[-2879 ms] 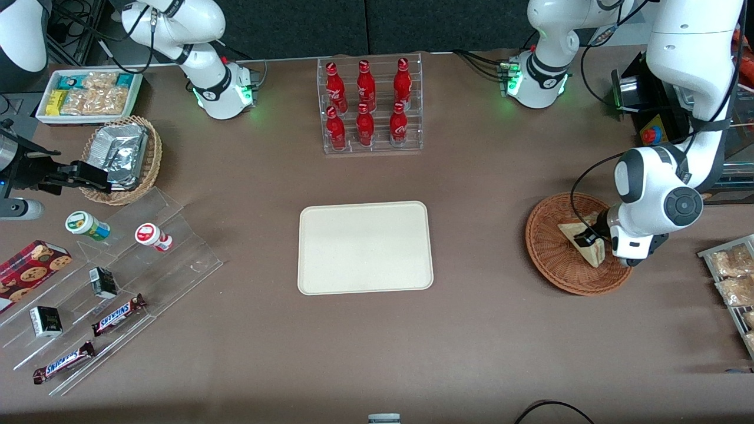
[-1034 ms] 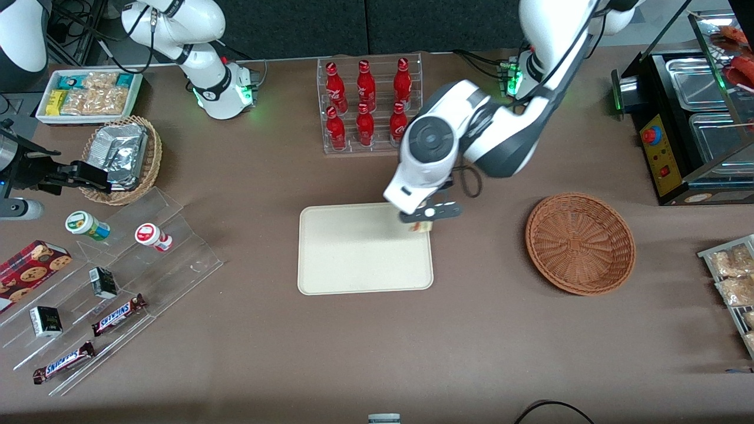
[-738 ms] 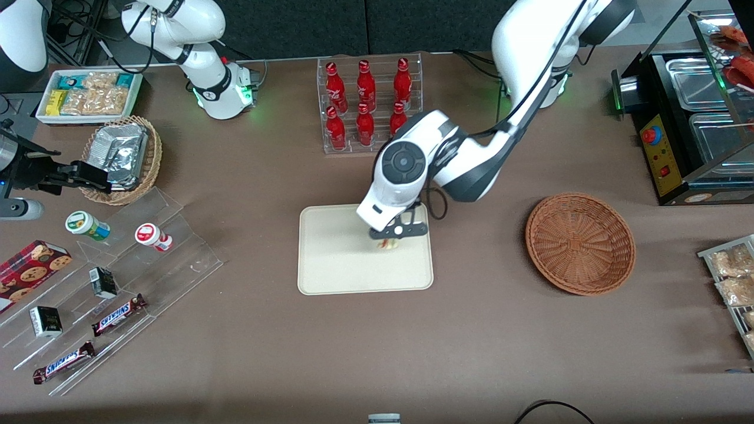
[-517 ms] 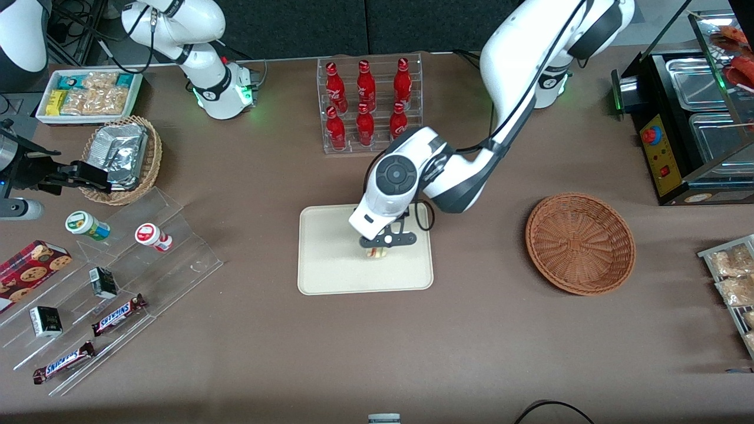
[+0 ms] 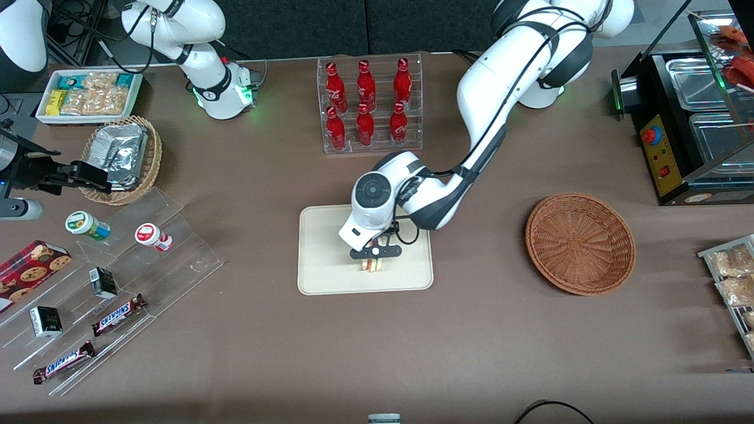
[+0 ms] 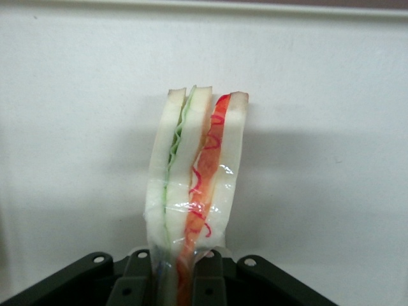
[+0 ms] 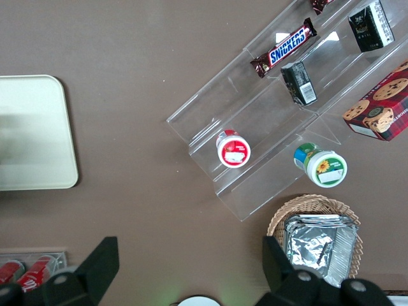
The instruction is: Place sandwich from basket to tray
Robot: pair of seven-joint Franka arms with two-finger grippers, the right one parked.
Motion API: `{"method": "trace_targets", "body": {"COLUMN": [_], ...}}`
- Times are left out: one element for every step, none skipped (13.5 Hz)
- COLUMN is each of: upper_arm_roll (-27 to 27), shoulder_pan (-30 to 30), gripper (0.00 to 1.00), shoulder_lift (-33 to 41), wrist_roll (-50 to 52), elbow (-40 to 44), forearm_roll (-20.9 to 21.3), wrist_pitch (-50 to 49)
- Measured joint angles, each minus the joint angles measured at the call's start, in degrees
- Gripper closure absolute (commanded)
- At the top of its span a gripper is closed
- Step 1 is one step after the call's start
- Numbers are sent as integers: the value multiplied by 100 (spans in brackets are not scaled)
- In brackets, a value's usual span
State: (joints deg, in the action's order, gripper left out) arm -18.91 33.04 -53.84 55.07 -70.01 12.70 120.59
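The sandwich (image 5: 373, 265), a wedge of white bread with red and green filling in clear wrap (image 6: 194, 191), hangs low over the cream tray (image 5: 324, 265), near the tray's edge closest to the front camera. My left gripper (image 5: 374, 258) is shut on it, black fingers (image 6: 210, 280) pinching both bread faces. I cannot tell whether the sandwich touches the tray floor (image 6: 76, 127). The reddish-brown basket (image 5: 580, 242) sits empty toward the working arm's end of the table. A corner of the tray (image 7: 32, 134) also shows in the right wrist view.
A clear rack of red bottles (image 5: 368, 106) stands farther from the front camera than the tray. Clear tiered shelves with snack bars and cups (image 5: 112, 282), a tan basket of foil packets (image 5: 121, 158) and a white bin of snacks (image 5: 88, 95) lie toward the parked arm's end.
The left gripper lifted the sandwich out of the basket, carried it over the tray, and over the last second moved toward the front camera and lower.
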Motion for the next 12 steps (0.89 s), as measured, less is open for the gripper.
{"method": "trace_targets", "body": {"upper_arm_roll": [3,5,6,13,15,15,14,12,10,11,16,20], "shoulder_pan": [44,64,67,66,67,69,71,70,64,45,-1,-77], "gripper": [72,44,0,0,0,0,0,0,0,0,0,0], "shoulder_lift": [-16,-16,-17,-18,-18,-15,-2,44,145,312,537,798], "wrist_roll": [70,101,114,117,132,206,317,409,486,592,650,651], "elbow": [27,45,48,48,54,69,111,177,255,327,372,375], "forearm_roll": [58,75,76,78,84,91,96,95,73,11,-85,-150], "wrist_pitch": [0,-2,-3,-3,-3,-5,-38,-155,-369,-680,-1025,-1380]}}
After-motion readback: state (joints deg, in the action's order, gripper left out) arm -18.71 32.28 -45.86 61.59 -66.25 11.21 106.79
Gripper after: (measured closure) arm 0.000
